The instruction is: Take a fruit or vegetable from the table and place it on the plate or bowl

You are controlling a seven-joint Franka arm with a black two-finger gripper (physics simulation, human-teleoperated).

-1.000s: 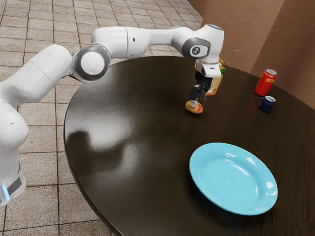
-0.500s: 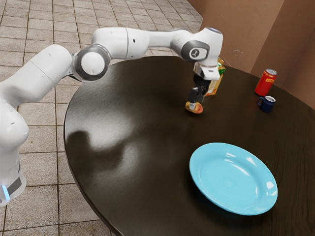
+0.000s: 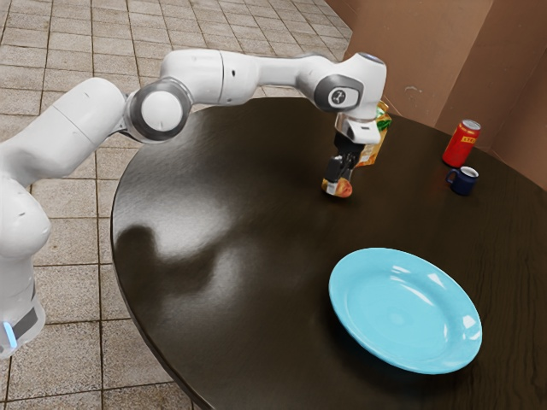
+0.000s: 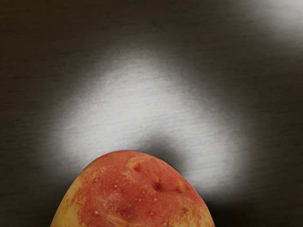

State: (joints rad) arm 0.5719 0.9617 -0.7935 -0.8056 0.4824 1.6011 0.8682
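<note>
While the arm reaches in from the exterior view's left, its wrist has tipped a little over the last second. The potato now looks narrower, one end tilted up. The pincer is pinching the potato from two sides, low over the counter, well beyond the plate. My read: grasp made, lift just starting, carry to the plate not yet done. A carton stands farther from the plate than the potato; a can and a mug sit beyond the plate's back rim. The exterior view gives the fingers and plate. The wrist view gives the potato skin close up, red with yellow edges, over glossy counter.
</note>
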